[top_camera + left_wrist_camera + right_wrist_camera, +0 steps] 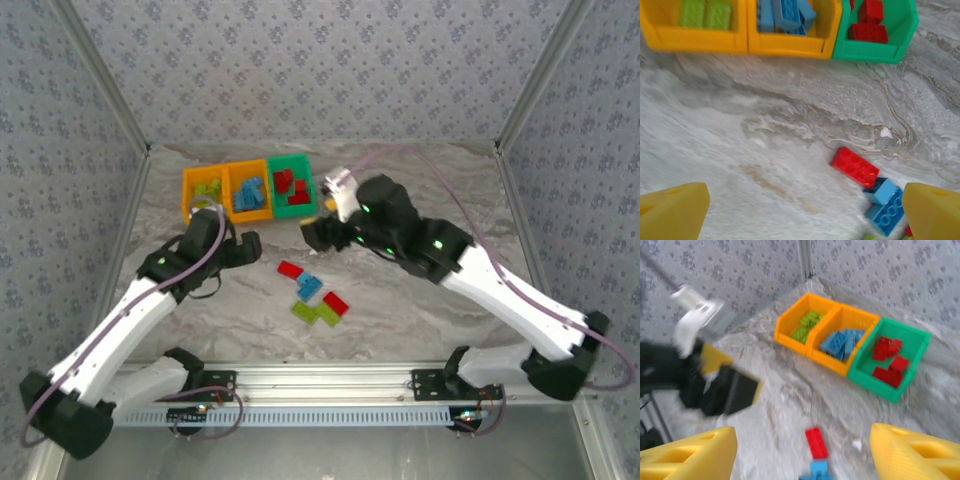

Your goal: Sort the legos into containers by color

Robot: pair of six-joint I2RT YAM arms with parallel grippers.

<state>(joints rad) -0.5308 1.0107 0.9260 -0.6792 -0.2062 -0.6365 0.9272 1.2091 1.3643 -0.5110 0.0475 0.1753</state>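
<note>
Three joined bins stand at the back. The left orange bin [186, 196] holds lime green legos [806, 325], the middle orange bin [250, 216] blue legos [842, 341], and the green bin [294, 212] red legos [887, 360]. Loose legos lie mid-table: a red brick [291, 269], two blue ones [310, 287], another red one [336, 303] and two lime green ones [316, 314]. My left gripper [250, 247] hovers open to the left of this cluster, the red brick [855, 166] lying ahead between its fingers. My right gripper [315, 232] is open above and behind the cluster, empty.
Patterned walls with metal posts close in the marbled table [420, 310] on three sides. An aluminium rail [330, 378] runs along the near edge. The two grippers face each other closely over the loose bricks, and the left gripper [725, 390] appears in the right wrist view.
</note>
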